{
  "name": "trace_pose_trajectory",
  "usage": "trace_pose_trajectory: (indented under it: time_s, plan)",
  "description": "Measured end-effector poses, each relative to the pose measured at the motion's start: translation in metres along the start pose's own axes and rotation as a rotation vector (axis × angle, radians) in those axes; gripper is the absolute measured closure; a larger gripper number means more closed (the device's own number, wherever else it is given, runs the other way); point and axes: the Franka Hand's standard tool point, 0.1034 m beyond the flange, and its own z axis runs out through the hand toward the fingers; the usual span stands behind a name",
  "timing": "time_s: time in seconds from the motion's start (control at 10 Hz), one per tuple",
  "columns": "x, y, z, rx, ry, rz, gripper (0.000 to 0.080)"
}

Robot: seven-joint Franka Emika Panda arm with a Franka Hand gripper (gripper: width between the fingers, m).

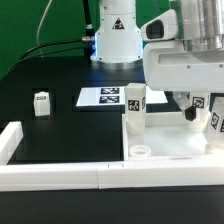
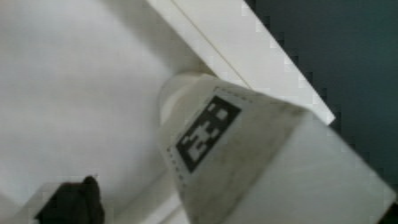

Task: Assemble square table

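The white square slab (image 1: 170, 146) lies against the front wall, with an empty round socket (image 1: 141, 152) at its near corner. One tagged leg (image 1: 134, 108) stands upright on the slab towards the exterior view's left. My gripper (image 1: 192, 112) hangs low over the slab towards the exterior view's right, by another tagged leg (image 1: 200, 106). In the wrist view that leg (image 2: 222, 135) stands on the slab (image 2: 80, 90) beside its rim. One dark fingertip (image 2: 71, 202) shows clear of the leg and the other is hidden. The gripper (image 2: 199, 208) looks open. A third leg (image 1: 41, 103) stands loose on the table.
The marker board (image 1: 100, 97) lies behind the slab. The long low white wall (image 1: 70, 178) runs along the front and turns back at the exterior view's left (image 1: 12, 142). The robot base (image 1: 116, 40) stands at the back with cables beside it.
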Motion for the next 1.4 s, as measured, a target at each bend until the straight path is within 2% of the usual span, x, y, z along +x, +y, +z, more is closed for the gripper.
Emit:
trace_pose_trajectory:
  time_s: [0.1, 0.3, 0.5, 0.6, 0.7, 0.8, 0.9, 1.0, 1.1, 1.3, 1.4]
  plan:
    - [-0.004, -0.008, -0.002, -0.032, 0.023, -0.225, 0.0151]
    - [-0.013, -0.020, -0.006, -0.065, 0.007, -0.569, 0.0151]
    - [-0.015, -0.018, -0.001, -0.066, -0.001, -0.567, 0.0151]
    - [-0.015, -0.017, -0.001, -0.066, -0.001, -0.571, 0.0273]
    - [-0.014, -0.016, -0.001, -0.067, -0.001, -0.568, 0.0444]
    - [-0.010, -0.012, -0.001, -0.074, 0.005, -0.475, 0.0444]
    - [-0.007, -0.009, 0.000, -0.068, 0.005, -0.395, 0.0506]
    - [0.000, -0.002, -0.001, -0.045, -0.001, -0.254, 0.0511]
    - [0.002, -0.001, -0.001, -0.039, -0.002, -0.114, 0.0511]
    - [-0.004, -0.004, 0.000, -0.028, -0.013, 0.184, 0.0511]
    - [-0.010, -0.004, 0.001, -0.041, -0.040, 0.338, 0.0511]
